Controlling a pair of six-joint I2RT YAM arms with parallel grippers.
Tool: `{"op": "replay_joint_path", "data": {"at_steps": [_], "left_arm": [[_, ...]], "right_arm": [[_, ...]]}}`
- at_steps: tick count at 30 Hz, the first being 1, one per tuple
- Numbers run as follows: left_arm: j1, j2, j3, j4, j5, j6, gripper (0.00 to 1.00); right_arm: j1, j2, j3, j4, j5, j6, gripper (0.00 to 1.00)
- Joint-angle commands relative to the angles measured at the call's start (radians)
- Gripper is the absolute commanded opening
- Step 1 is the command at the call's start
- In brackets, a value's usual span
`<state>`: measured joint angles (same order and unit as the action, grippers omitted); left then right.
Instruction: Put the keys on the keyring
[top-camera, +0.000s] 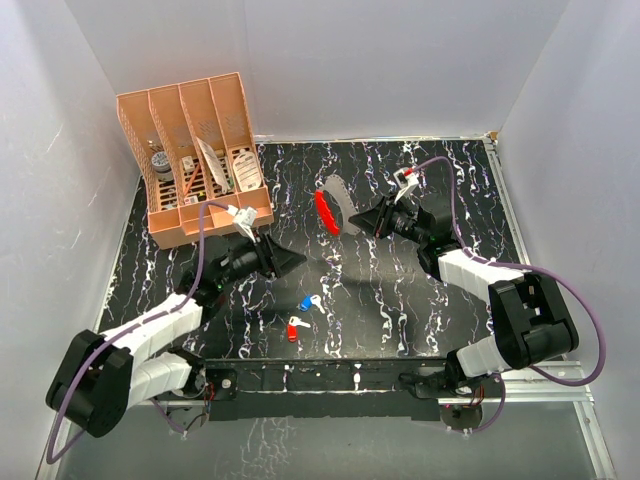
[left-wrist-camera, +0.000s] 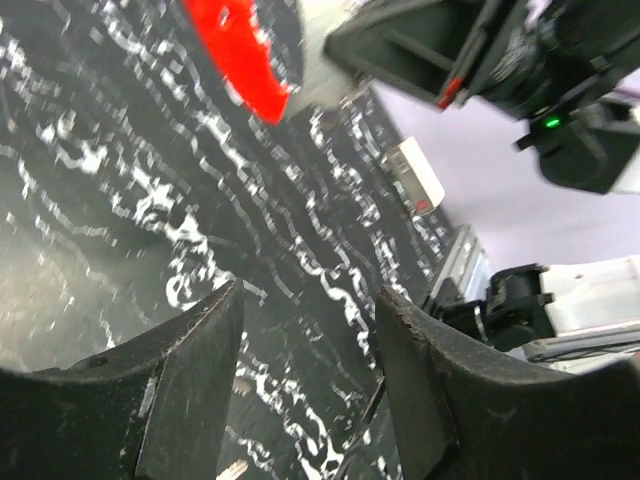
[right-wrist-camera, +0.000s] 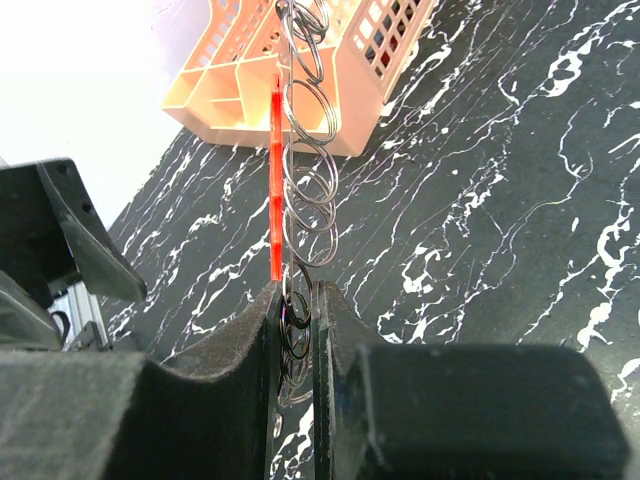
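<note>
- While the right tool is pinching the keyring and holding it raised over the middle of the worktop, the loop is standing on edge, with its red strip facing the left arm and its whitish band behind.
- From the right wrist, the fingers are pressing together on the loop's lower end. The red strip is showing edge-on there, with a string of wire rings running up beside it.
- The left tool is hovering spread and gripping nothing, pointing toward the keyring from its left.
- The blue-headed key and the red-headed key are lying flat on the worktop just beside each other, and neither is threaded on the loop yet.
- Both keys are sitting nearer the arm bases than either tool, just below and slightly right of the left tool's tips in the overhead view. The left arm is clearly the nearer one, and the left wrist camera is not catching the keys.
- Each key's long axis is slanting, with the head toward the left and the blade toward the right, so a pickup is probably calling for the left tool to draw back, descend and close across that slant.
</note>
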<state>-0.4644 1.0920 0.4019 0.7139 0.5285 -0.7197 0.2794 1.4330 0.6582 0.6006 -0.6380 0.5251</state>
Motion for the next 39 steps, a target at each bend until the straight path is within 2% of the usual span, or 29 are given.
{"op": "replay_joint_path", "data": {"at_steps": [1, 8, 18, 22, 30, 39], "left_arm": [[-0.061, -0.012, -0.044, -0.17, -0.134, 0.077, 0.52], [-0.171, -0.003, -0.102, -0.178, -0.317, 0.102, 0.5], [-0.301, 0.1, -0.072, -0.181, -0.523, 0.227, 0.43], [-0.31, 0.149, -0.049, -0.172, -0.541, 0.291, 0.38], [-0.324, 0.197, -0.04, -0.116, -0.537, 0.386, 0.38], [-0.352, 0.245, -0.063, -0.006, -0.47, 0.441, 0.38]], "right_arm": [[-0.003, -0.026, 0.052, 0.053, 0.053, 0.0, 0.0], [-0.004, -0.019, 0.052, 0.057, 0.043, 0.006, 0.0], [-0.005, -0.018, 0.05, 0.065, 0.025, 0.004, 0.0], [-0.005, -0.016, 0.051, 0.065, 0.021, 0.0, 0.0], [-0.009, -0.015, 0.036, 0.078, 0.01, -0.005, 0.0], [-0.024, -0.012, 0.031, 0.086, -0.008, -0.002, 0.0]]}}
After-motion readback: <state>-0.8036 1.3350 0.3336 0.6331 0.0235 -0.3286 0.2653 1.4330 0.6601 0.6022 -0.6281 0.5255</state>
